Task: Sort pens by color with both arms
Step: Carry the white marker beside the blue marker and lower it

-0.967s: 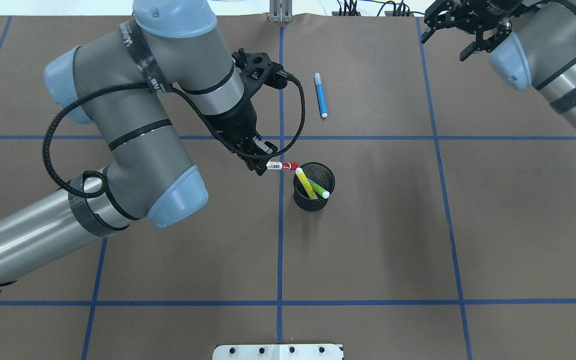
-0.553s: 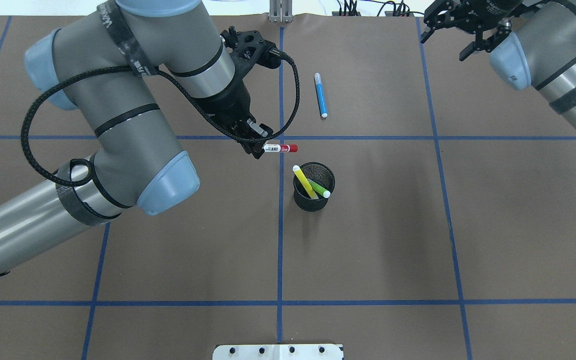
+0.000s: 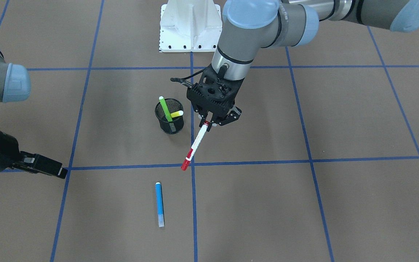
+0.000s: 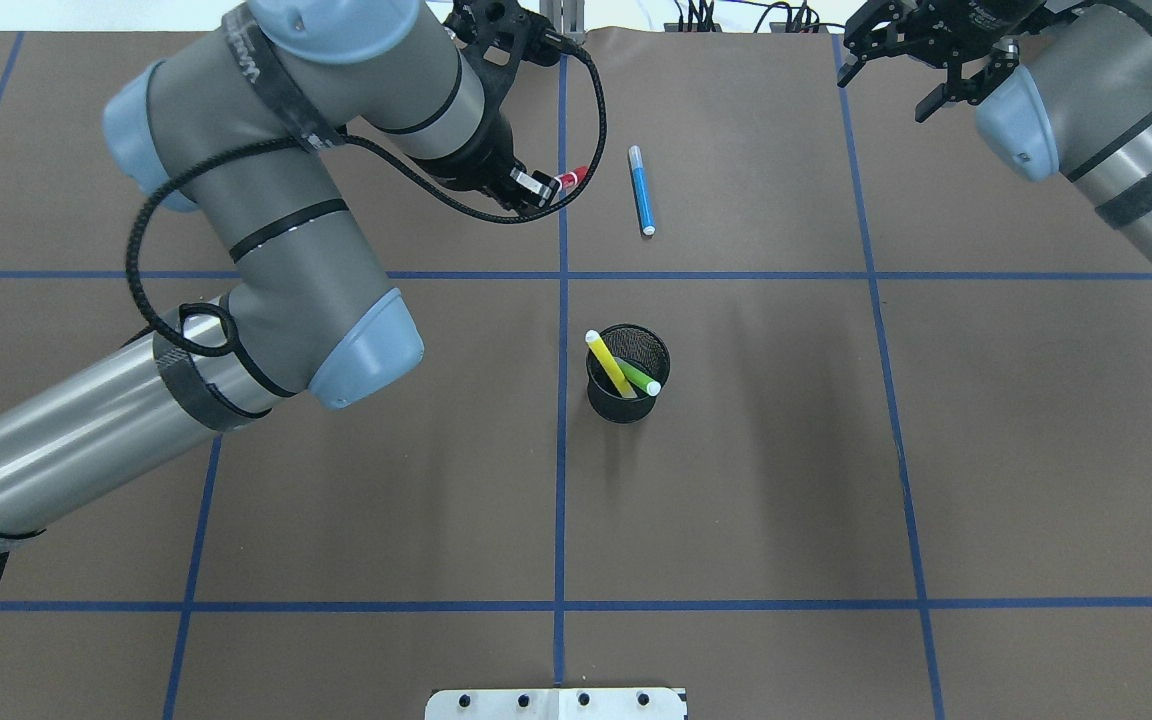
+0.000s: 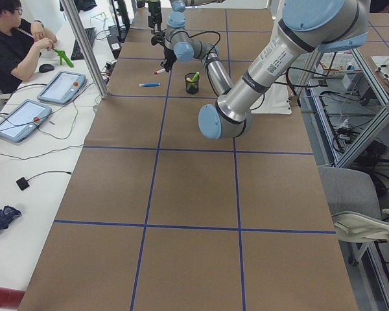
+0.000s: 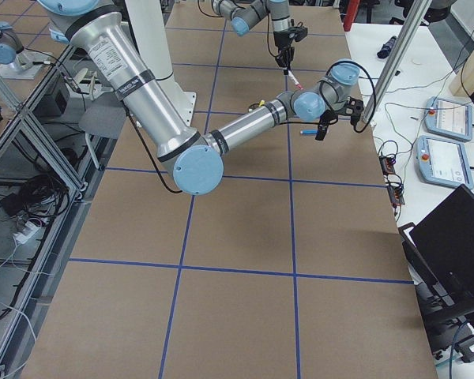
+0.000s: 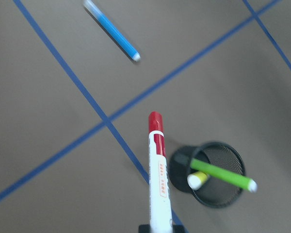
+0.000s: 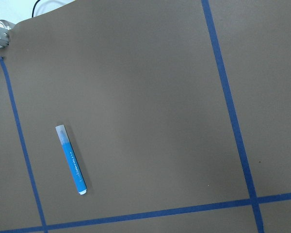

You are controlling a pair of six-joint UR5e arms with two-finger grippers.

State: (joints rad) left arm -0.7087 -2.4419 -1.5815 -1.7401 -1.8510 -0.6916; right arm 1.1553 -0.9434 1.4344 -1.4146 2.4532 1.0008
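Note:
My left gripper (image 4: 533, 188) is shut on the white barrel of the red-capped pen (image 3: 195, 147), which slants down with its red cap (image 4: 572, 178) toward the table's far side. It also shows in the left wrist view (image 7: 157, 184). The blue pen (image 4: 642, 190) lies flat on the table just right of the cap. The yellow pen (image 4: 608, 365) and the lime green pen (image 4: 639, 378) stand in the black mesh cup (image 4: 601, 398). My right gripper (image 4: 884, 92) is open and empty at the far right corner, above the table.
Brown paper with blue tape grid lines (image 4: 562, 450) covers the table. The white pedestal base (image 3: 191, 25) stands at the near edge. Cables and a metal bracket (image 4: 561, 25) sit along the far edge. An operator with tablets sits beyond the far edge (image 5: 16, 45).
My left gripper has carried the red-capped pen away from the cup toward the far side, close to the blue pen, and tilted it downward. The right arm has hardly moved.

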